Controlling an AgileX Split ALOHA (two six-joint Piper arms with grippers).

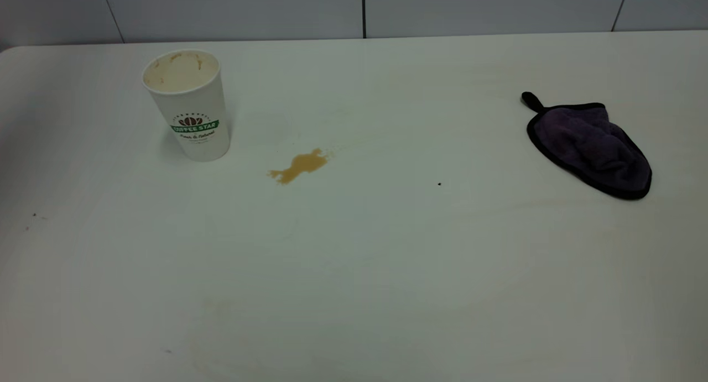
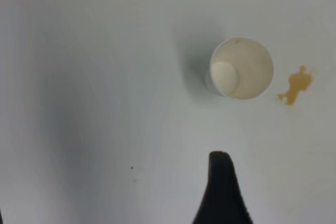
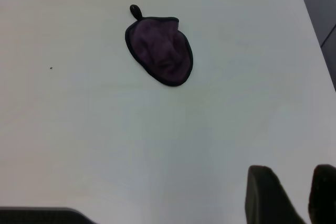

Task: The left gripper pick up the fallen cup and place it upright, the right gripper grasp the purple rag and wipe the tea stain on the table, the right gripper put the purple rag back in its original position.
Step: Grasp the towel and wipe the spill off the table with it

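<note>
White paper, tan inside: the fallen cup (image 1: 188, 105) not fallen any more, standing upright on the table (image 1: 354, 271), well apart from the left gripper (image 2: 220, 192) and out in front of it. Only one dark tip of that gripper in sight, nothing held in it; cannot tell if open or shut. Just beside the cup, on the side away from that tip, the tea stain (image 1: 298, 166), small and brown and not yet wiped. Far from the stain, the purple rag (image 1: 592, 147), flat on the table, well ahead of the right gripper (image 3: 302, 182) and not touching it. Right jaws a little apart, with bare table showing between them, gripping nothing. Next job, by the look of it: reaching for the rag, then wiping. Plenty to go wrong from here. Could pinch only the thin black edge or the little loop tab, and then drop the rag on the way across. Could press too lightly and smear the tea wider, not soak it up. Biggest worry: wiping so close to the cup, bumping it with the rag or the jaws, knocking it down again. Could also put the rag back in a different spot.
</note>
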